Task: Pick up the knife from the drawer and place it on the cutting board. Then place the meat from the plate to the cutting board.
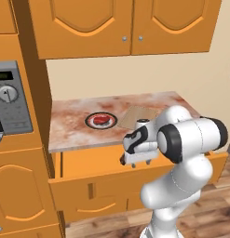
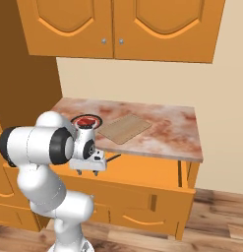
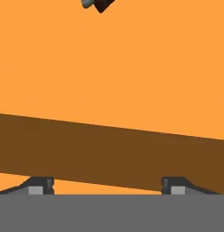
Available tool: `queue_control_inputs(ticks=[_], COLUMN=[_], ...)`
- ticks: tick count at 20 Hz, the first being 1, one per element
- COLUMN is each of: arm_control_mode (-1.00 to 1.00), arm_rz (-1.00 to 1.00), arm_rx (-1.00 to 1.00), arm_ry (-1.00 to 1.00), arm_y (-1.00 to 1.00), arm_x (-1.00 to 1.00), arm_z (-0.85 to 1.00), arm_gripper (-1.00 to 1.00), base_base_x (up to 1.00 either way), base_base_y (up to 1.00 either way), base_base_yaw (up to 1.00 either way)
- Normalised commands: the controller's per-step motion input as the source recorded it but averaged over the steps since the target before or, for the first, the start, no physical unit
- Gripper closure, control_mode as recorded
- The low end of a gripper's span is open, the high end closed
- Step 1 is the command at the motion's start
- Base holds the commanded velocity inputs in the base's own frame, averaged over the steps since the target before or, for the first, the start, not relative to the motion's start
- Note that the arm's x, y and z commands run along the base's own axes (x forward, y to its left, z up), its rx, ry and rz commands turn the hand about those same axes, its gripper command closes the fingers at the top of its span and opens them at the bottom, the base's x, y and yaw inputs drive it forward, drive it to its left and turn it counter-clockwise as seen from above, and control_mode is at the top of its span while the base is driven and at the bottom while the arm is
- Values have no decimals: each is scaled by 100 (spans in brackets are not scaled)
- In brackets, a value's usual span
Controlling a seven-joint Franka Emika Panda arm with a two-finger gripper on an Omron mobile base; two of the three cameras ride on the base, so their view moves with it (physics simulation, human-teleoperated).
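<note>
The hand [image 2: 87, 172] hovers over the open drawer [image 2: 142, 172], fingers spread wide and empty. The knife [image 2: 112, 158] lies far inside it (partly under the desk [image 2: 177, 133] edge); reach farther in, straddle the dark handle, then descend squarely.

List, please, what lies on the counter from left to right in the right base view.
plate carrying the meat → cutting board
</note>
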Motion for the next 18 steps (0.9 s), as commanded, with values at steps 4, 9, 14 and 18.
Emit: queue_control_inputs(ticks=[4, 9, 14, 18], arm_control_mode=[-100, -100, -100, -100], arm_rz=[0, 0, 0, 0], arm_rx=[0, 0, 0, 0], arm_ry=[11, 10, 10, 8], arm_y=[-9, -8, -11, -14], arm_x=[-100, -100, -100, -100], arm_z=[-70, -70, -74, -76], arm_gripper=[-100, -100, -100, -100], base_base_x=[0, 0, 0, 0], base_base_y=[0, 0, 0, 0], base_base_yaw=[0, 0, 0, 0])
